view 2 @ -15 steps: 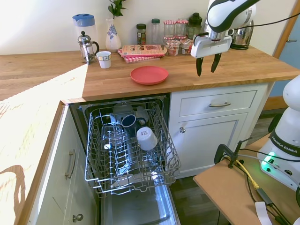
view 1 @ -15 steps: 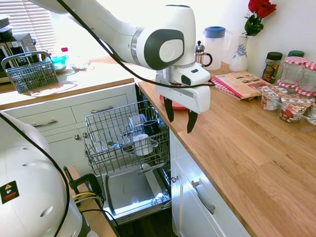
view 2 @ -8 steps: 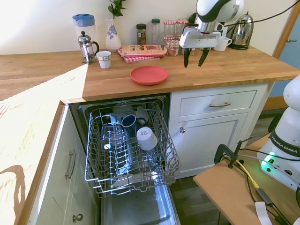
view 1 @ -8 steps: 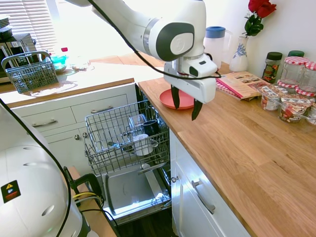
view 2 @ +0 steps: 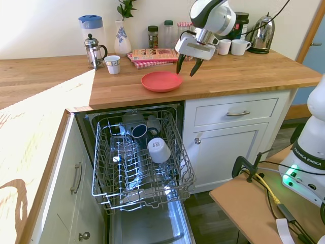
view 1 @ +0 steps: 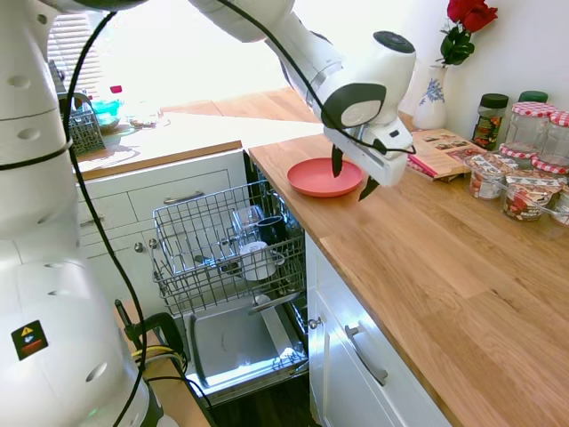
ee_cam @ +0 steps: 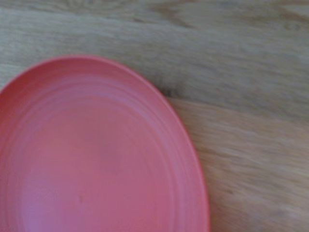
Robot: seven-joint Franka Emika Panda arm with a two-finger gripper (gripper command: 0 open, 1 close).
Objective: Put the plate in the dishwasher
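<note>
The round coral-red matte plate point(view 2: 161, 81) lies flat on the wooden desk point(view 2: 244, 73), near its front edge, directly above the open dishwasher point(view 2: 139, 162). In the second exterior view, going left to right along the back edge of the desk: a clear jug with a blue lid point(view 2: 91, 30), a glass French press point(view 2: 93, 50), a small patterned white cup point(view 2: 112, 64), a blue-and-white vase point(view 2: 122, 39), a book on a red checked cloth point(view 2: 153, 55), a row of glass jars point(view 2: 175, 33), two white mugs point(view 2: 232, 47) and a steel kettle point(view 2: 265, 26). None of these touches the plate; the book lies nearest behind it. Below, the grey wire rack point(view 2: 141, 168) is pulled out over the shiny steel inner door and holds a dark mug point(view 2: 139, 130) and an upturned white cup point(view 2: 159, 150) toward its rear half, while its front half is bare wire.

The claw point(view 2: 187, 65) hangs with its two dark fingers spread apart and nothing between them, over the plate's right rim and not touching it. A second ago it hovered well to the right, above the drawer unit; half a second ago it was nearer but still clear of the plate. The plate itself has not shifted. The wrist view shows the plate's rim point(ee_cam: 96, 154) filling one side against bare wood grain.
</note>
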